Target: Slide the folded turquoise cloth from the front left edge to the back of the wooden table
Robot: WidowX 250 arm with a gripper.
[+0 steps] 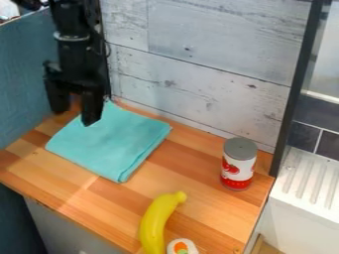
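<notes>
The black gripper [74, 110] hangs at the upper left, over the back left corner of the wooden counter, with its two fingers apart and nothing between them. Just below and right of it, a folded turquoise cloth [112, 141] lies flat; one finger overlaps the cloth's upper left part in view, and whether it touches cannot be told. A red and white can with a grey top [238, 166] stands upright at the right. Near the front edge lies a yellow banana [156, 222], curved, beside a small white piece with an orange and green centre [181, 247].
The wooden counter [198, 183] is bounded by a whitish plank wall [198, 74] behind and a blue-green panel [23, 74] at the left. A dark upright post [295, 94] rises at the right, beside a white ribbed drainer [308, 181].
</notes>
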